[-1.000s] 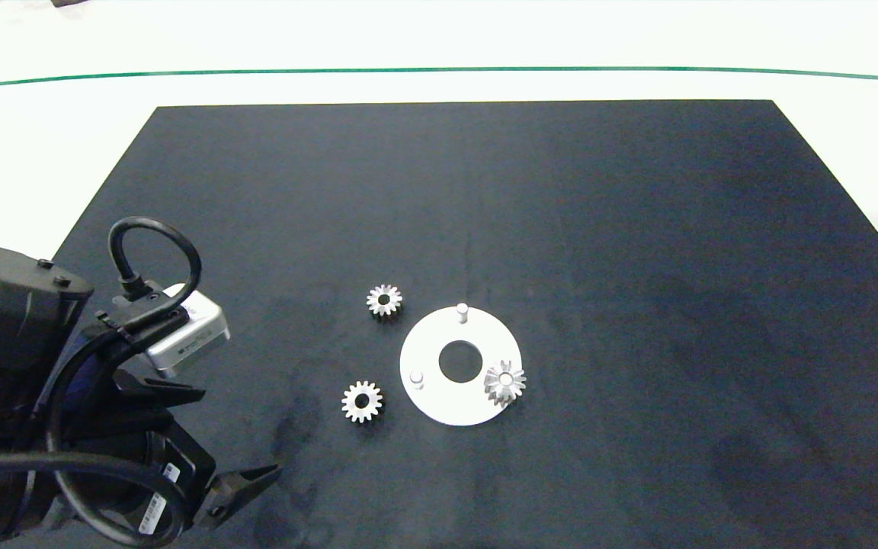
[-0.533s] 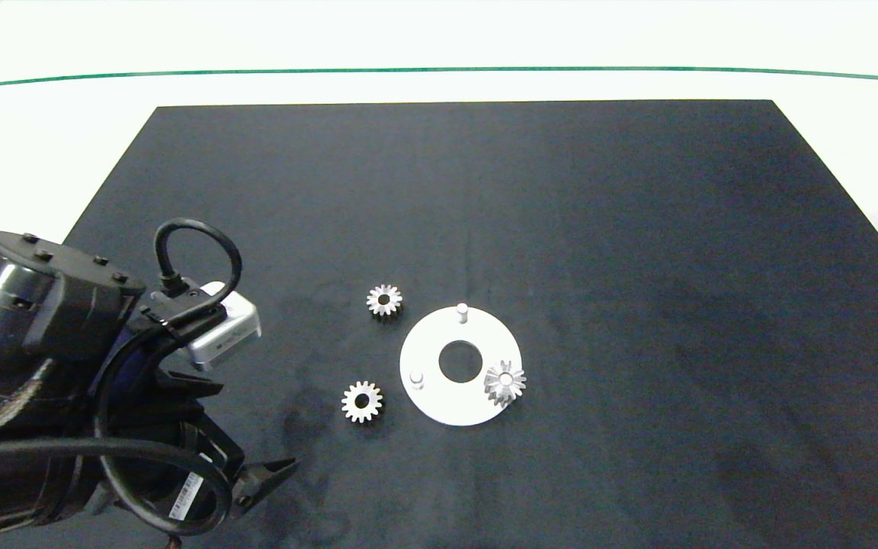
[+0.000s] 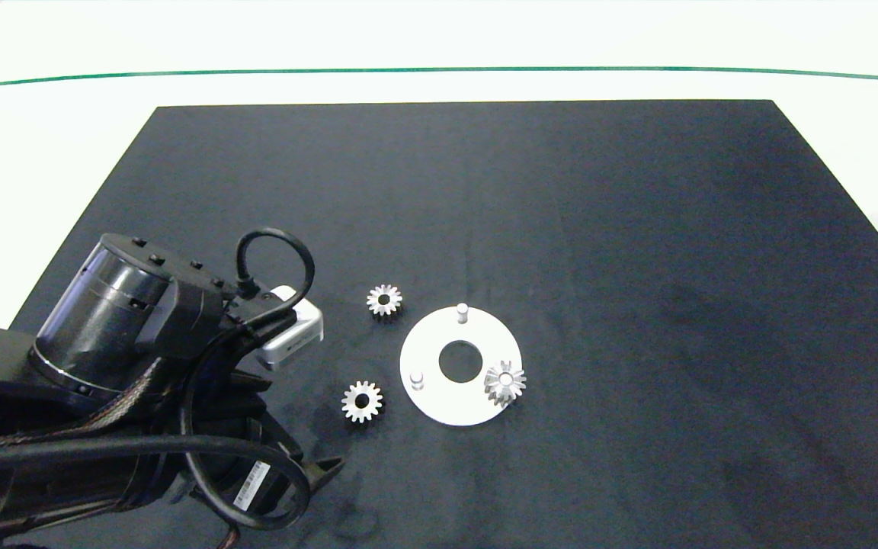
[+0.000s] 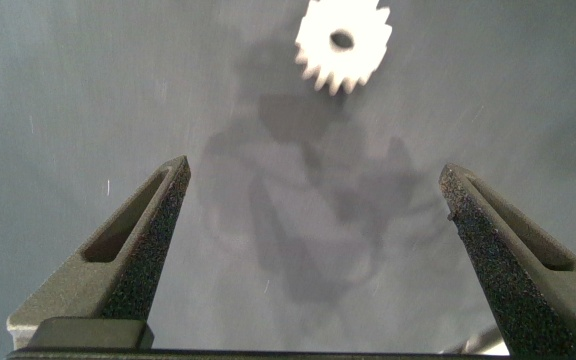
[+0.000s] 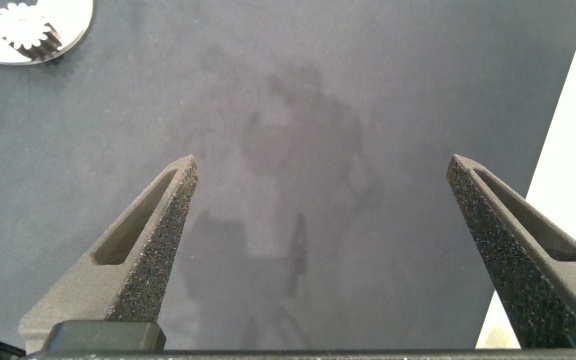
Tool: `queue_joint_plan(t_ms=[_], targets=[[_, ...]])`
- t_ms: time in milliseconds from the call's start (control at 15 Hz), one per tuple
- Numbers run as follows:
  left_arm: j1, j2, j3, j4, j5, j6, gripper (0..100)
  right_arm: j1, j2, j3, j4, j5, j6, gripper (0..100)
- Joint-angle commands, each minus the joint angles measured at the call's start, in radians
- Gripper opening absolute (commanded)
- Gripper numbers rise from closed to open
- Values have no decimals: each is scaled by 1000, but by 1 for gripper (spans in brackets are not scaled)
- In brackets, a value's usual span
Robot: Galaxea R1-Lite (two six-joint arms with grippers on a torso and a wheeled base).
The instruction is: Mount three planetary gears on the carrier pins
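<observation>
Presently I have the black mat (image 3: 485, 213) on the surface, then the left end effector (image 4: 318, 250), fingers spread, empty, near the loose gear (image 3: 362, 401). Carrier disc (image 3: 460, 365): one gear (image 3: 505, 383) seated, two pins bare. Next I judge: straddle that gear. Right end effector (image 5: 323, 250) spread, idle.

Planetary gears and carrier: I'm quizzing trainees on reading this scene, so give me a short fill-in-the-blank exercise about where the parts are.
1. Of the three planetary gears, ____ sits on a pin of the white carrier disc.
2. The other gears, one and another, lie on the ____ mat.
3. The carrier shows ____ bare pins, one and another.
4. The left gripper has its fingers ____, with a gear ahead of it.

Missing words: one; black; two; open
</observation>
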State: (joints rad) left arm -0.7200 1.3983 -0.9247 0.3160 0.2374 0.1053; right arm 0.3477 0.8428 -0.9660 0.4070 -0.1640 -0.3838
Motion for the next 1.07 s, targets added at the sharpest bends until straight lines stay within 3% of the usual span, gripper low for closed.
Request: queue_joint_plan(t_ms=[67, 467, 800, 933, 1067], targets=[[-30, 50, -19, -52, 14, 4, 100, 2, -25, 9, 1, 0, -3, 100], [-87, 146, -46, -95, 36, 5, 100, 2, -67, 16, 1, 1, 2, 100], [-98, 183, -71, -97, 37, 10, 100, 5, -82, 24, -2, 6, 2, 100], [-88, 192, -69, -97, 66, 33, 100, 14, -80, 21, -10, 18, 3, 100], [-76, 194, -69, -100, 71, 63, 100, 47, -85, 24, -8, 18, 5, 100]])
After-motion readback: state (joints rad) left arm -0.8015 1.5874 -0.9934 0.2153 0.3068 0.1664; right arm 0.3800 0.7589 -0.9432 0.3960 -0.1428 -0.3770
